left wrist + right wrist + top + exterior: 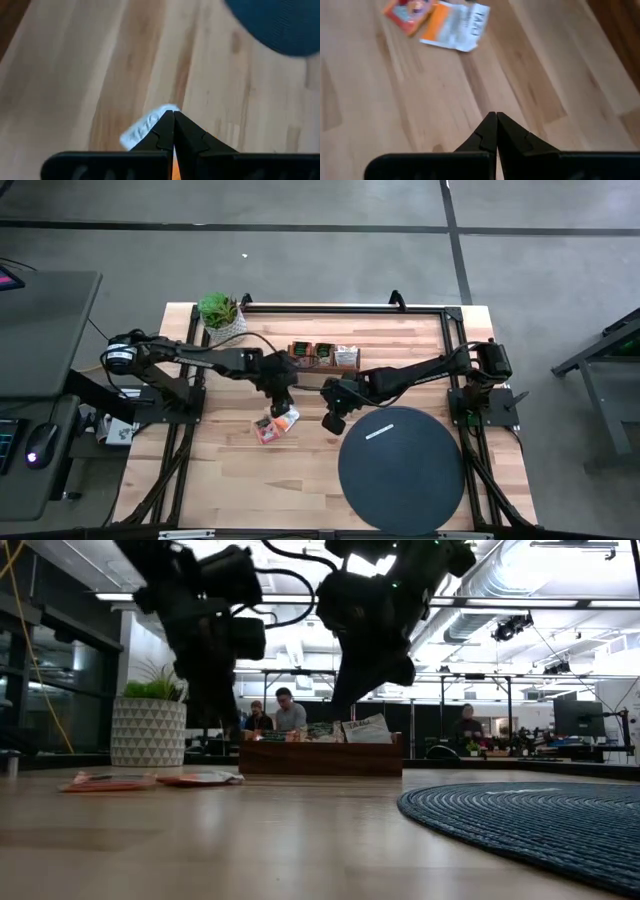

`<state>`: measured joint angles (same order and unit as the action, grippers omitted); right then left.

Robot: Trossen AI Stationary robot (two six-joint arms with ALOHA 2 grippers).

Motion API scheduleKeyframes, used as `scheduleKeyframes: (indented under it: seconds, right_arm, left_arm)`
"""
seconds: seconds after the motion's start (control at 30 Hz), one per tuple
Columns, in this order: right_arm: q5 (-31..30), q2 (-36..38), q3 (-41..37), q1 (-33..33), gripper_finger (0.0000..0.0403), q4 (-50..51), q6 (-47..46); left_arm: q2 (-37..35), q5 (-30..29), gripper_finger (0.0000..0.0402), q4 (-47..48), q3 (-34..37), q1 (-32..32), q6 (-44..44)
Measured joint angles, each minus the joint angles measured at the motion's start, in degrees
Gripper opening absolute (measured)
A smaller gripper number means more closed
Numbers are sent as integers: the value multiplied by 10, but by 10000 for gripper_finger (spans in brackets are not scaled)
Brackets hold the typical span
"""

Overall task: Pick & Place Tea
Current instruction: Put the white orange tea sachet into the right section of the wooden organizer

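Writing can be read in two places: the white sachet [455,27] seen past the right gripper [495,116] carries dark capital letters along its white end that look like "TAZO", and a pale sachet standing in the wooden tray [320,755] in the low view bears similar lettering, too small to be sure of. The white sachet has an orange end and a white end, its long axis running obliquely across the wood grain, the white end farther from the red sachet [410,12] that lies touching its orange end. Both lie flat on the table [230,480], well ahead of the right gripper's fingertips, which are pressed together with nothing between them. The left gripper [173,114] is likewise closed tip to tip and empty; a crumpled whitish sachet edge shows just beside and under its tips, and a sliver of orange shows below where the fingers meet. The high view places both sachets under the left gripper [283,402] and beside the right one [333,420], with the tray of more sachets beyond them and the black disc [400,470] on the near side. Only the low view shows the sachets lying thin and flat and people seated in the room behind.
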<state>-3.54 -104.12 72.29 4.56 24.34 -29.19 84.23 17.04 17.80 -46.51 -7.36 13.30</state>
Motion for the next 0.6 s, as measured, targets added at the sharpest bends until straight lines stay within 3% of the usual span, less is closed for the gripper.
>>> scheduleKeyframes:
  seconds: [0.2, 0.6]
  right_arm:
    - [-55, 0, 0, -2, 0, 55, -79]
    - [-105, 0, 0, -4, 0, 96, -118]
  left_arm:
    - [0, -108, 0, 126, -45, 54, 216]
    - [33, -197, 0, 118, -45, 176, 440]
